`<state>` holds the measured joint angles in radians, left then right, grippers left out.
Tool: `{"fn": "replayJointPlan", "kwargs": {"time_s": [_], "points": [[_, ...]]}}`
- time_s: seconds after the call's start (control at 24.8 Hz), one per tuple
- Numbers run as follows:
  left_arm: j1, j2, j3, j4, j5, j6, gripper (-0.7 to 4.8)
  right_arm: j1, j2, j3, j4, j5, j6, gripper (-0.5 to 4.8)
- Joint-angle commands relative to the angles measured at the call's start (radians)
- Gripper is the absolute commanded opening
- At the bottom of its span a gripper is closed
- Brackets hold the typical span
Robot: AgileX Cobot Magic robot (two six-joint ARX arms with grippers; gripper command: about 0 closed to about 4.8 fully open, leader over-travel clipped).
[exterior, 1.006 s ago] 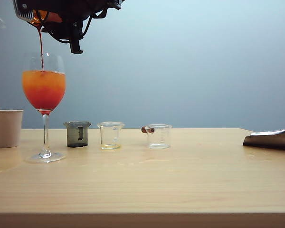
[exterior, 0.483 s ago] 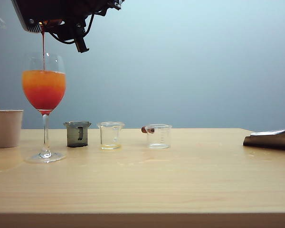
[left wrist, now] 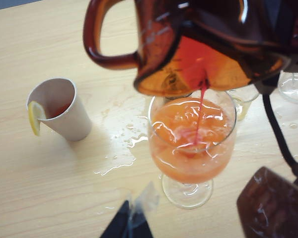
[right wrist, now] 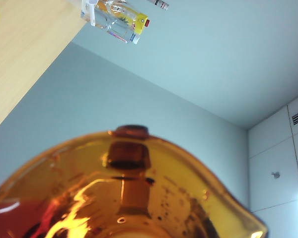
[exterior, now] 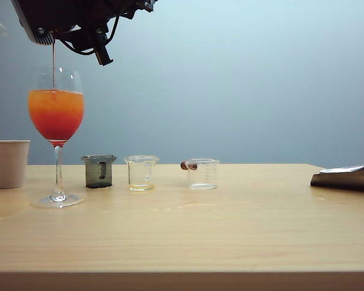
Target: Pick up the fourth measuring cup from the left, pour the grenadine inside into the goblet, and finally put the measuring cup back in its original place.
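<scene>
1. Our right gripper (exterior: 48, 27) gripped the fourth measuring cup (left wrist: 188, 54), tipped over the goblet (left wrist: 191, 144).
2. Grenadine (left wrist: 200, 111) fell in a thin stream; we judged holding the spout centred best.
3. Our left gripper (left wrist: 188, 223) hung nearby; its jaws were shut.

The grenadine (exterior: 53, 57) stream has thinned; the goblet (exterior: 56, 115) looks about the same colour.

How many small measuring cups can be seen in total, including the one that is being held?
4. A dark grey cup, a clear cup and another clear cup stand in a row on the table. The amber fourth measuring cup, in the right gripper, pours above the goblet.
</scene>
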<state>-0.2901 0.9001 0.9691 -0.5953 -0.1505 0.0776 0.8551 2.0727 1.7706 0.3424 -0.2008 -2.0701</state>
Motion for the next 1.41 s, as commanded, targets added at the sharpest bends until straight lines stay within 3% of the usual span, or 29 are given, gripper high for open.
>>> {"fn": "replayJointPlan", "kwargs": {"time_s": [0.04,0.85,1.09,1.21,1.41], "points": [[0.001,-0.002,0.003,0.008,-0.003,0.000,-0.05,0.002,-0.009,0.002,0.028,-0.004,-0.003,1.07],[0.001,-0.002,0.003,0.008,-0.003,0.000,-0.04,0.004,-0.009,0.003,0.028,0.000,0.005,1.07],[0.001,-0.002,0.003,0.008,-0.003,0.000,-0.04,0.005,-0.009,0.002,0.028,0.000,0.076,1.07],[0.001,-0.002,0.003,0.008,-0.003,0.000,-0.05,0.004,-0.009,0.002,0.028,0.000,0.193,1.07],[0.001,-0.002,0.003,0.009,-0.003,0.000,-0.05,0.001,-0.009,0.002,0.029,0.001,0.260,1.07]]}}
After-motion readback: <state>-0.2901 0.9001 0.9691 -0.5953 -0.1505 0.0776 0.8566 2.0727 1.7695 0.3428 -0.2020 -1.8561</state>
